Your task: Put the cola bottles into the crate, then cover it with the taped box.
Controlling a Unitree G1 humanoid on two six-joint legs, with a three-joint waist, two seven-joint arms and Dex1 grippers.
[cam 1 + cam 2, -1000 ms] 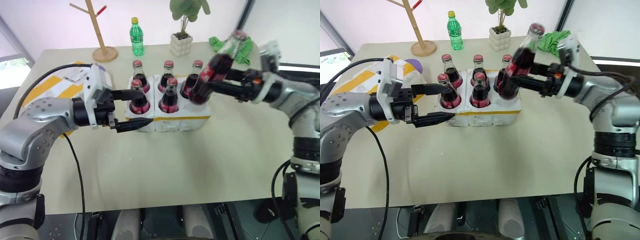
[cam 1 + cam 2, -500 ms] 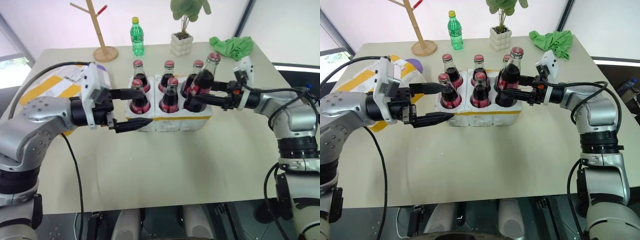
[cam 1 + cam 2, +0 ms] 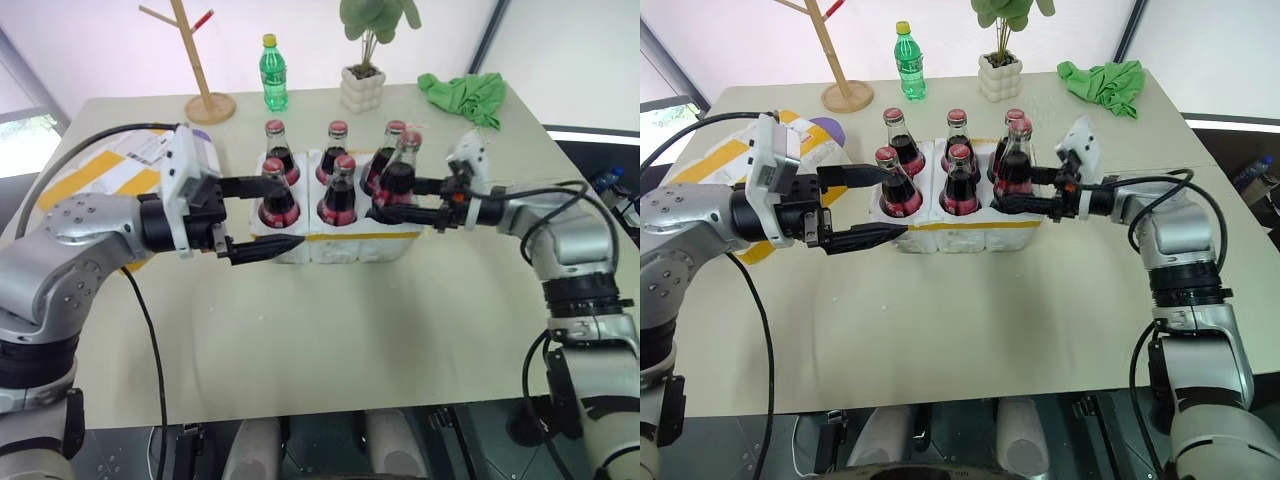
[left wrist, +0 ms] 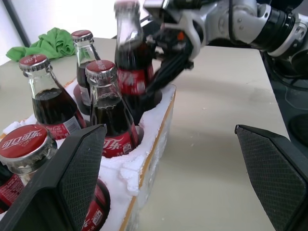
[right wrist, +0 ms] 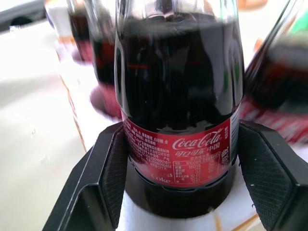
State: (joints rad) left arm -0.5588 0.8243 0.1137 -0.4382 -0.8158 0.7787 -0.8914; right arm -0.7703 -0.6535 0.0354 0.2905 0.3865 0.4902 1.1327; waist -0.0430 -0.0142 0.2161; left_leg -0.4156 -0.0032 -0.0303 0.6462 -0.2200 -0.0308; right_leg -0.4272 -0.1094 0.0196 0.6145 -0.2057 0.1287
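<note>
The crate [image 3: 340,250], low white foam with a yellow tape band, stands mid-table with several cola bottles [image 3: 342,190] upright in its wells. My right gripper [image 3: 392,198] is shut on one more cola bottle [image 5: 178,96], held upright with its base in the mouth of the front right well. My left gripper [image 3: 283,212] is open at the crate's front left corner, its fingers spread either side of that corner and gripping nothing. The taped box [image 3: 110,165], with yellow bands and a white label, lies at the table's left behind my left arm.
Along the far edge stand a wooden branch stand [image 3: 205,100], a green plastic bottle [image 3: 273,75] and a potted plant [image 3: 362,88]. A green cloth [image 3: 465,88] lies at the far right. Bare tabletop [image 3: 330,330] stretches in front of the crate.
My right gripper has swung the cola bottle from high and tilted to upright, then lowered it to the crate's front right well. My left gripper has stayed in place.
</note>
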